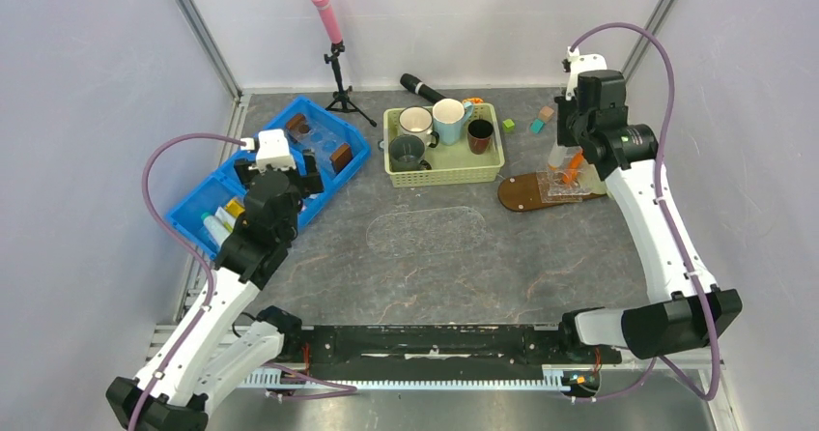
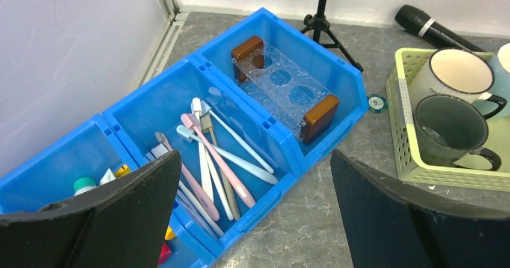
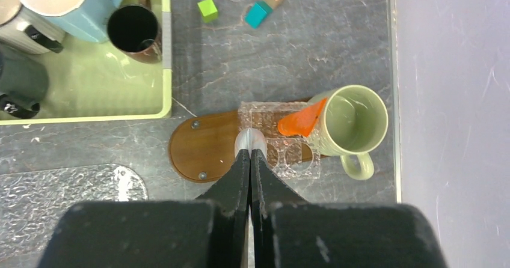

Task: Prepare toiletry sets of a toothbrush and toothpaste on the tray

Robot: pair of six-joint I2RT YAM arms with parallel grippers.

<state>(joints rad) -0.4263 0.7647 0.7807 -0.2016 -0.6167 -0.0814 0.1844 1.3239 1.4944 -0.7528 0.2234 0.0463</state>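
The dark-brown oval tray (image 3: 204, 148) lies at the right, also in the top view (image 1: 522, 194). A clear holder (image 3: 294, 160) sits on its right end with an orange toothpaste tube (image 3: 301, 121) leaning in it. My right gripper (image 3: 250, 152) is above the holder, shut on the pale end of a toothpaste tube. My left gripper (image 2: 255, 160) is open and empty above the blue bin (image 2: 288, 148). Several toothbrushes (image 2: 222, 160) lie in its middle compartment. More toothpaste tubes (image 2: 84, 185) lie in its near compartment.
A green mug (image 3: 355, 124) stands against the tray's right end. A pale green basket (image 1: 444, 165) holds several mugs. A clear rack with brown ends (image 2: 282, 91) sits in the bin's far compartment. A clear oval plate (image 1: 430, 230) lies mid-table. Small blocks (image 3: 207, 9), a microphone (image 1: 420, 87) and a tripod (image 1: 340, 88) stand behind.
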